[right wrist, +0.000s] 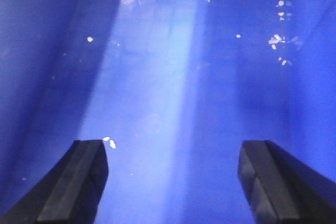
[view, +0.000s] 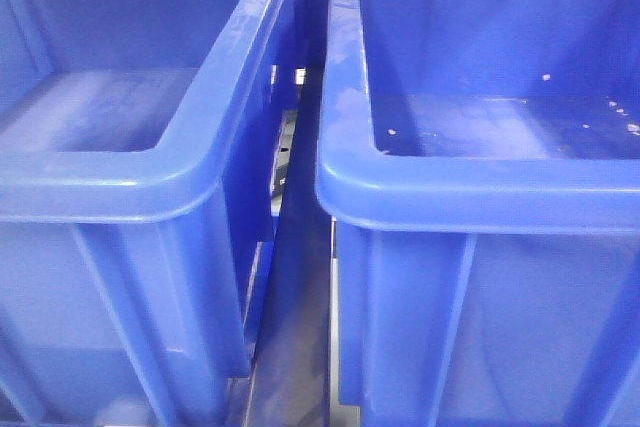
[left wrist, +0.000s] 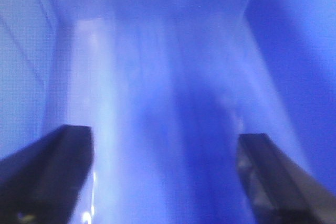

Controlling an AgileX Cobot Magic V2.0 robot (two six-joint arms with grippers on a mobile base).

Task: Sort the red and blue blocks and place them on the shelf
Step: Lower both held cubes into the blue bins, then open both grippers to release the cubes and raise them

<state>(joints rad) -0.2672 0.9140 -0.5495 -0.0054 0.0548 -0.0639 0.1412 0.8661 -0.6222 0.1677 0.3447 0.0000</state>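
Front view: narrow gap (view: pixel 290 247) between bins (view: pixel 140 187).

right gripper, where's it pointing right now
The right gripper hangs open inside a blue bin, fingers spread over its bare speckled floor; the front view shows only two bins side by side.

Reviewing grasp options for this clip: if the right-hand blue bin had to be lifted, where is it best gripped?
Probably the right bin's thick rolled front rim, approached from above with one finger inside the wall. The lip overhangs the ribbed wall, giving purchase. The left bin crowds its inner side.
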